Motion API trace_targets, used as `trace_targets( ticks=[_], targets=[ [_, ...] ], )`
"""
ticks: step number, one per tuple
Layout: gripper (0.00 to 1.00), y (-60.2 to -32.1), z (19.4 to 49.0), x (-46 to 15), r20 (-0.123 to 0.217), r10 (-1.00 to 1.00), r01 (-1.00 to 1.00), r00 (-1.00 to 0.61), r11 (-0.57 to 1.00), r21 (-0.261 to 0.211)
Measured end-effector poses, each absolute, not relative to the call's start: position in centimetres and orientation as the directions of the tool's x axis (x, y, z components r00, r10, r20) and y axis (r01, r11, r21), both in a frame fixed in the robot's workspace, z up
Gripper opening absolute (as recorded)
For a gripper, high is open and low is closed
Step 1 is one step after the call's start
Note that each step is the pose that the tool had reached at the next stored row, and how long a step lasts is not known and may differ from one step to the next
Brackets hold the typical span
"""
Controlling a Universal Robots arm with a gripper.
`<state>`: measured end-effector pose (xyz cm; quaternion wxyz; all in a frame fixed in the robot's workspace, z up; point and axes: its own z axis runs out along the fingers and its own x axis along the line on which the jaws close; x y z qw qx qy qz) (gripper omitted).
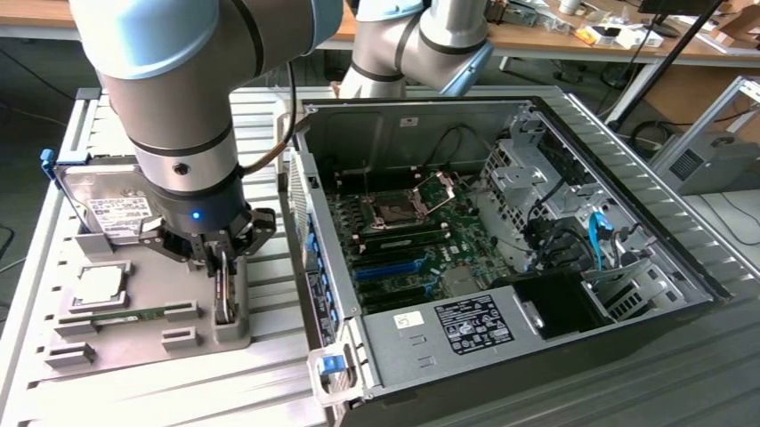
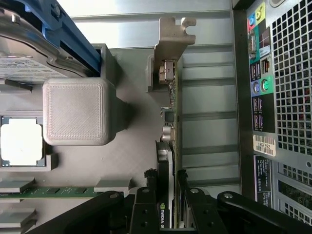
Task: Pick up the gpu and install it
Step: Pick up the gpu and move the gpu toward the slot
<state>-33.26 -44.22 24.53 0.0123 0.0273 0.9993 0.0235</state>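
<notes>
Exterior view: arm [image 1: 178, 107] vertical, wrist pointing straight down over the grey fixture tray [image 1: 155, 342], on the exterior view's left of the open PC case [image 1: 392, 116]. Gripper [image 1: 223, 267] straddles the gpu [image 1: 224, 298], which stands on edge in the tray, near the hard drive [image 1: 113, 209].

Wrist view: gpu [image 2: 171, 117] seen edge-on, silver bracket at the far end from the fingers. Gripper [image 2: 165, 183] is clamped on the card, one finger against each face.
</notes>
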Motion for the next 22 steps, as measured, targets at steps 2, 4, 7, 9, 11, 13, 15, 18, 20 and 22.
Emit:
trace_targets(
  ticks=[2,4,7,9,11,13,15,18,20,22],
  targets=[
    [0.27,-44.2,24.5,-33.3,-0.023,0.055,0.054,-0.998,0.997,0.048],
    [0.27,-44.2,24.6,-33.3,-0.023,0.055,0.054,-0.998,0.997,0.048],
    [0.27,-44.2,25.0,-33.3,-0.023,0.055,0.054,-0.998,0.997,0.047],
    [0.27,-44.2,25.4,-33.3,-0.023,0.055,0.054,-0.998,0.997,0.047],
    [0.27,-44.2,26.0,-33.3,-0.023,0.055,0.054,-0.998,0.997,0.047],
    [0.27,-44.2,26.5,-33.3,-0.023,0.055,0.054,-0.998,0.997,0.047],
    [0.27,-44.2,26.8,-33.3,-0.023,0.055,0.054,-0.998,0.997,0.047],
    [0.27,-44.2,27.3,-33.3,-0.023,0.055,0.054,-0.998,0.997,0.047],
    [0.27,-44.2,27.9,-33.3,-0.023,0.055,0.054,-0.998,0.997,0.047],
    [0.27,-44.2,28.6,-33.3,-0.023,0.054,0.053,-0.998,0.997,0.047]
  ],
)
